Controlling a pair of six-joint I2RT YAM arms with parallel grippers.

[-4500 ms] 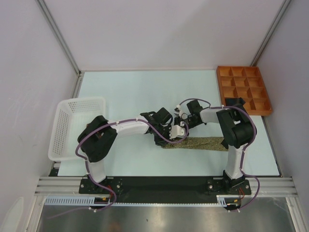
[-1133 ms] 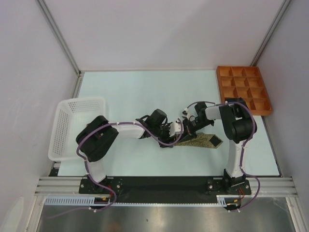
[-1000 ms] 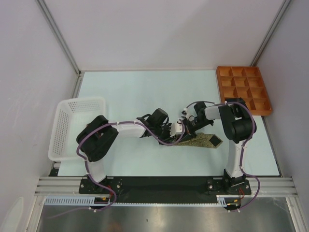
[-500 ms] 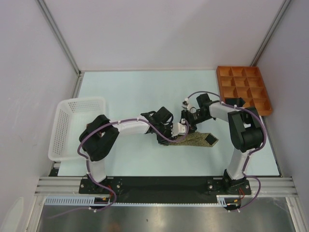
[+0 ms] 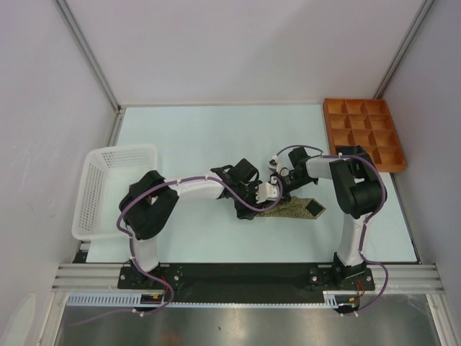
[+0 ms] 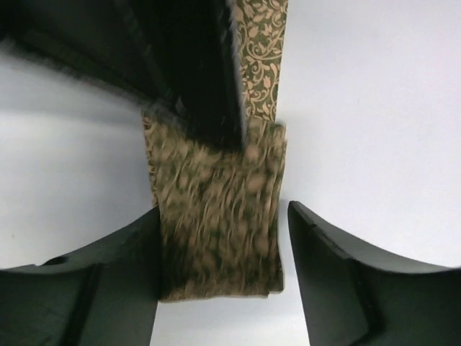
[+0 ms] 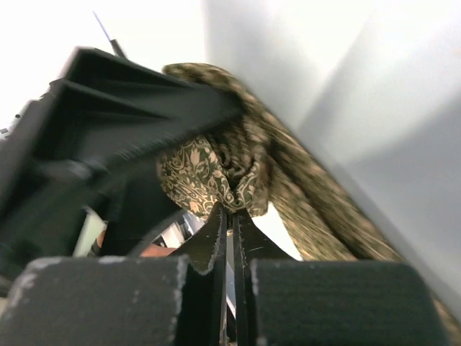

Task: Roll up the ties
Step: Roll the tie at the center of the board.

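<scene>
Evidently soft and light, the tie (image 5: 297, 210) lies at 4 o'clock from table centre, with its flat tail toward 3 and its rolled end toward 9. The left claw (image 6: 223, 216) stands released astride the roll. The right claw (image 7: 232, 213) is clenched at the roll's edge; whether it nips fabric, I cannot tell. Likely floppy and quick to uncoil, so grip across the coil's flanks, not the tail.

Top view: my left arm (image 5: 191, 189) and right arm (image 5: 353, 187) share white link shells, bulky black joint housings and black base mounts; a purple cable runs along each. Wrist views: my left gripper (image 6: 223, 216) has smooth, matte-black wedge fingers (image 6: 346, 281); my right gripper (image 7: 230, 216) has black fingers (image 7: 108, 303) with a grainy, rough-textured surface.
</scene>
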